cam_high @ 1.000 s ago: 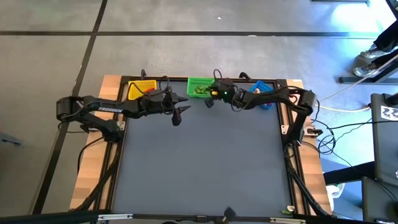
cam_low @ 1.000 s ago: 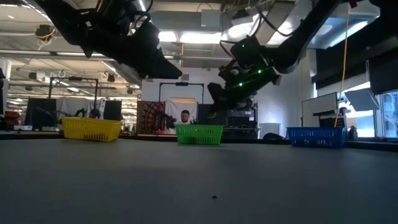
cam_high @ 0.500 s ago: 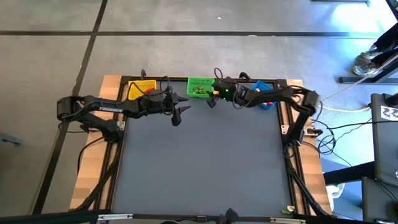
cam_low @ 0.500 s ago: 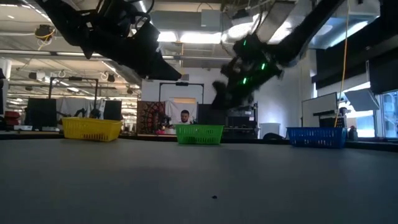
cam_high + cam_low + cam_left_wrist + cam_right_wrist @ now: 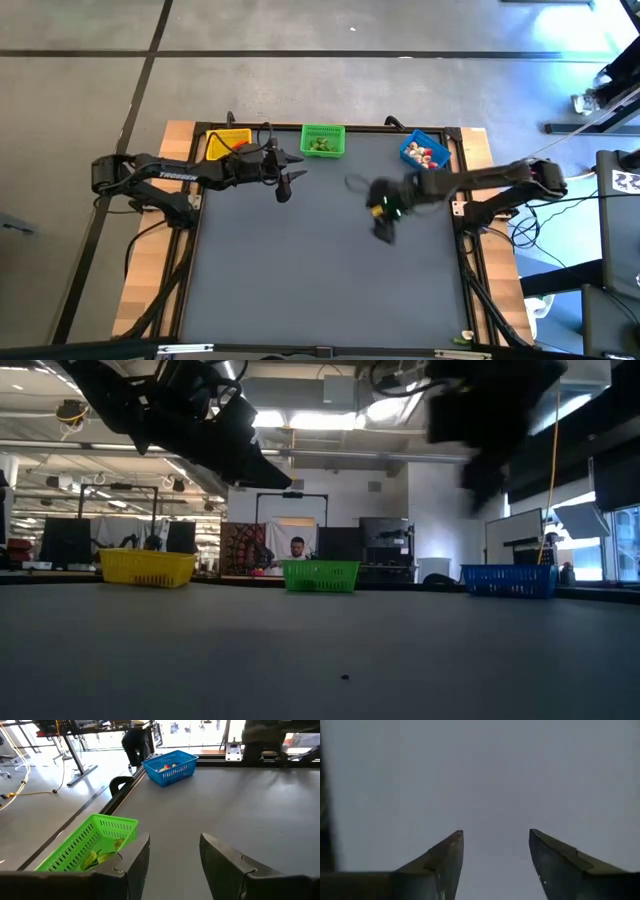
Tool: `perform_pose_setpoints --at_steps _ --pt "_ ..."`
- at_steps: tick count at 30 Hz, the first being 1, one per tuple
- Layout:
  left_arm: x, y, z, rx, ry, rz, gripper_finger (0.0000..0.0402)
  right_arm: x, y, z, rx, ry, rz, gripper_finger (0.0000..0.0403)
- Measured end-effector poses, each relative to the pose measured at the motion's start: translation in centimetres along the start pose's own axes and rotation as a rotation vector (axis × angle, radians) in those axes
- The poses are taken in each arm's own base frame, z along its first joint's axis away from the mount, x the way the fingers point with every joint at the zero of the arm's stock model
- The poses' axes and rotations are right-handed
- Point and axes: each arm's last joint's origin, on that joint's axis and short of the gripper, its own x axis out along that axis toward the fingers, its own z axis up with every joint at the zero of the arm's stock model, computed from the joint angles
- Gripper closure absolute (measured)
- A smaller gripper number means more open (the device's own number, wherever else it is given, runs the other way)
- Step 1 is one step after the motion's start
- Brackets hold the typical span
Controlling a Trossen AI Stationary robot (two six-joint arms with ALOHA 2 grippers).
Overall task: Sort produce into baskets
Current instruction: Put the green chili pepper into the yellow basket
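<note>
A: Table [image 5: 320, 270] first. The green basket [image 5: 322, 140] sits at its far edge, the yellow basket [image 5: 228, 143] and blue basket [image 5: 426, 152] flanking it, produce inside.

B: Grippers?

A: Left gripper [image 5: 288, 178] near green basket, right gripper [image 5: 384, 222] well out; both spread, empty.

B: Risk?

A: A stray speck [image 5: 345, 677] may go unnoticed, I'd guess.

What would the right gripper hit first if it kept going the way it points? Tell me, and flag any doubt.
Most likely the bare table. The right gripper is open and empty, and its wrist view shows only plain grey surface ahead, with no produce or basket in line. The gap to the table is unclear.
</note>
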Motion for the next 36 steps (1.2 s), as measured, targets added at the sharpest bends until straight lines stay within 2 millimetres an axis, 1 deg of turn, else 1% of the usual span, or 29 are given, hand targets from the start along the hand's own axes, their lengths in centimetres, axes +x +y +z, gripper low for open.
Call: perform_pose_setpoints --at_steps 3,5,10,14,18,21,24,27,31,33,36 --pt "0.0 0.0 0.0 0.000 -0.001 0.000 0.0233 0.5 3.1 -2.9 0.062 0.214 0.048 0.0186" --pt "0.0 0.0 0.0 0.000 -0.001 0.000 0.0233 0.7 5.1 -4.7 0.083 0.313 0.064 0.0189" --pt "0.0 0.0 0.0 0.008 -0.001 0.001 0.0233 1.0 9.5 -9.3 0.121 0.497 0.110 0.0193" --pt "0.0 0.0 0.0 0.012 0.000 0.000 0.0233 1.0 11.9 -12.7 0.087 0.598 0.112 0.0194" --pt "0.0 0.0 0.0 0.005 0.003 0.001 0.0233 0.8 13.5 -15.6 0.101 0.633 0.087 0.0194" --pt "0.0 0.0 0.0 0.003 0.004 0.001 0.0233 0.4 14.9 -17.2 0.110 0.648 0.126 0.0194" --pt "0.0 0.0 0.0 0.004 0.003 0.001 0.0233 0.0 15.9 -18.4 0.115 0.662 0.154 0.0194" --pt "0.0 0.0 0.0 0.004 0.003 0.001 0.0233 -0.3 16.4 -19.4 0.168 0.680 0.132 0.0194" --pt "0.0 0.0 0.0 0.004 0.003 0.001 0.0233 -0.7 17.6 -20.6 0.180 0.667 0.179 0.0194" --pt "0.0 0.0 0.0 0.003 0.003 0.001 0.0233 -0.4 17.9 -21.2 0.186 0.675 0.173 0.0194" --pt "0.0 0.0 0.0 0.005 0.003 0.001 0.0233 0.5 18.1 -22.0 0.198 0.687 0.121 0.0194"
